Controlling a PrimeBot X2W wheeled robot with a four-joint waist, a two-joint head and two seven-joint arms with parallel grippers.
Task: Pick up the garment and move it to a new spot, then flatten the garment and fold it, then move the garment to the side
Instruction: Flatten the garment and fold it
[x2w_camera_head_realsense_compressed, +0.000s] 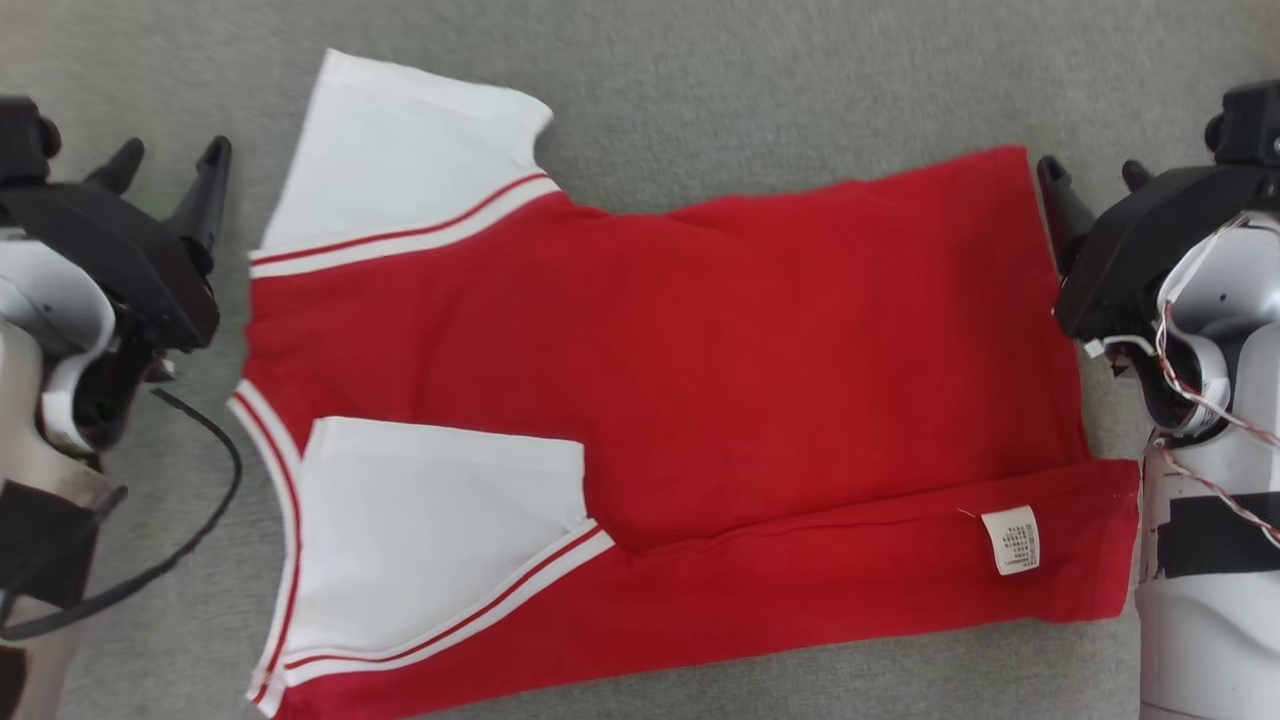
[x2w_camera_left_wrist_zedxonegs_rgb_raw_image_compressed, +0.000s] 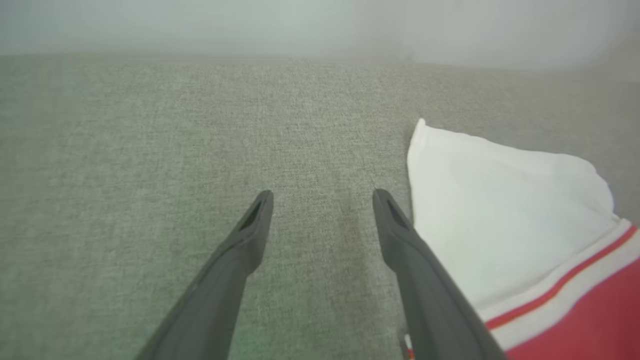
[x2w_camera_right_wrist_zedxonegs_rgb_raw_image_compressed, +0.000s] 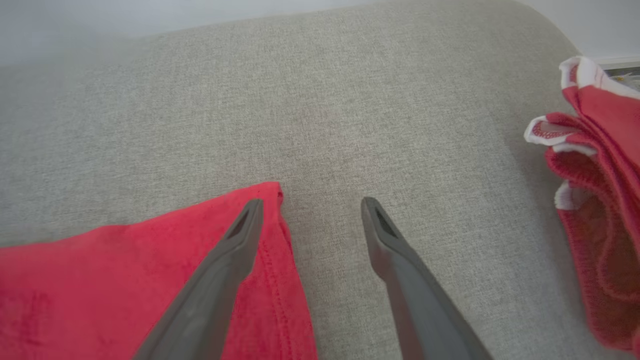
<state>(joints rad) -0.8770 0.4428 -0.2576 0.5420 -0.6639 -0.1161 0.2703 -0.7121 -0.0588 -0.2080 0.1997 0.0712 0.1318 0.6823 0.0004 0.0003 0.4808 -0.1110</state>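
Observation:
The garment (x2w_camera_head_realsense_compressed: 760, 360) is a red shirt with white sleeves and striped trim, lying flat across the grey fabric surface (x2w_camera_head_realsense_compressed: 700, 90), its near long edge folded over with a white care label showing. My left gripper (x2w_camera_head_realsense_compressed: 170, 158) stands open just left of the collar end, empty. In the left wrist view the left gripper (x2w_camera_left_wrist_zedxonegs_rgb_raw_image_compressed: 322, 197) hovers over bare fabric beside the white sleeve (x2w_camera_left_wrist_zedxonegs_rgb_raw_image_compressed: 495, 215). My right gripper (x2w_camera_head_realsense_compressed: 1095, 172) stands open by the hem's far corner. From the right wrist, that gripper (x2w_camera_right_wrist_zedxonegs_rgb_raw_image_compressed: 310, 202) straddles the red hem corner (x2w_camera_right_wrist_zedxonegs_rgb_raw_image_compressed: 150, 280), gripping nothing.
A second bundle of red and white cloth (x2w_camera_right_wrist_zedxonegs_rgb_raw_image_compressed: 595, 210) lies crumpled at the right of the right wrist view. A black cable (x2w_camera_head_realsense_compressed: 200, 510) loops from my left arm over the surface. The grey fabric surface curves down at its far right edge (x2w_camera_right_wrist_zedxonegs_rgb_raw_image_compressed: 550, 30).

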